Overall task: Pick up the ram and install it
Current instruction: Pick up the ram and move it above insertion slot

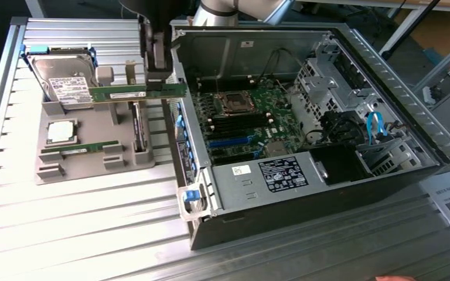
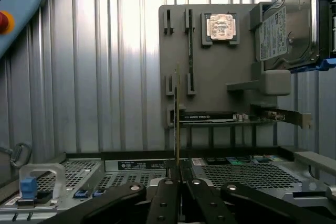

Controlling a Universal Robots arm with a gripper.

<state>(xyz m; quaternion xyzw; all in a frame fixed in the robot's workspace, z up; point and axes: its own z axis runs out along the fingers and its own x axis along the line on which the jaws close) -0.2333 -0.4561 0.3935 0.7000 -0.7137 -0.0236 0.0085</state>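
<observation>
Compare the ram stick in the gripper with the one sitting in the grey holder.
The held ram hangs in the air, pinched near one end by the gripper; the second ram rests in slots of the grey holder. The held ram is close to the computer case; the second ram lies beside the silver processor. Both are slim green sticks, on edge, level and roughly parallel.
</observation>
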